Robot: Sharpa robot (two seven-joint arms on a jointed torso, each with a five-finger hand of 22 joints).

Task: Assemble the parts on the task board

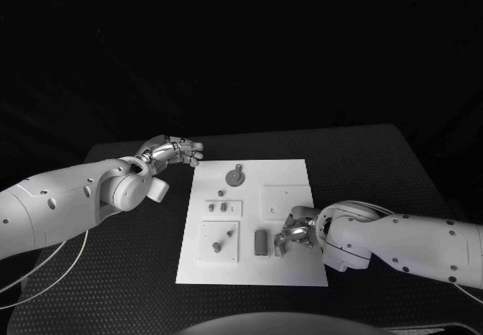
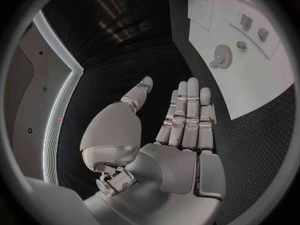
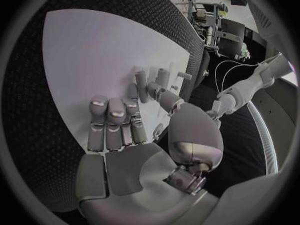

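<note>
Your right hand [image 1: 294, 234] curls beside the upright grey block part [image 1: 261, 242] on the white task board [image 1: 292, 269], apparently holding a small grey part between thumb and finger; your left hand [image 1: 171, 150], empty with fingers extended, waits off-board.

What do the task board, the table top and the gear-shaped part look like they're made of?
Task board: smooth, matte white plate, probably plastic; even surface with raised square sections.
Table: black with a fine dotted weave, likely a textured rubber or fabric mat.
Gear-shaped part: grey, dull, toothed rim in the left wrist view; plastic or metal, can't tell.
</note>
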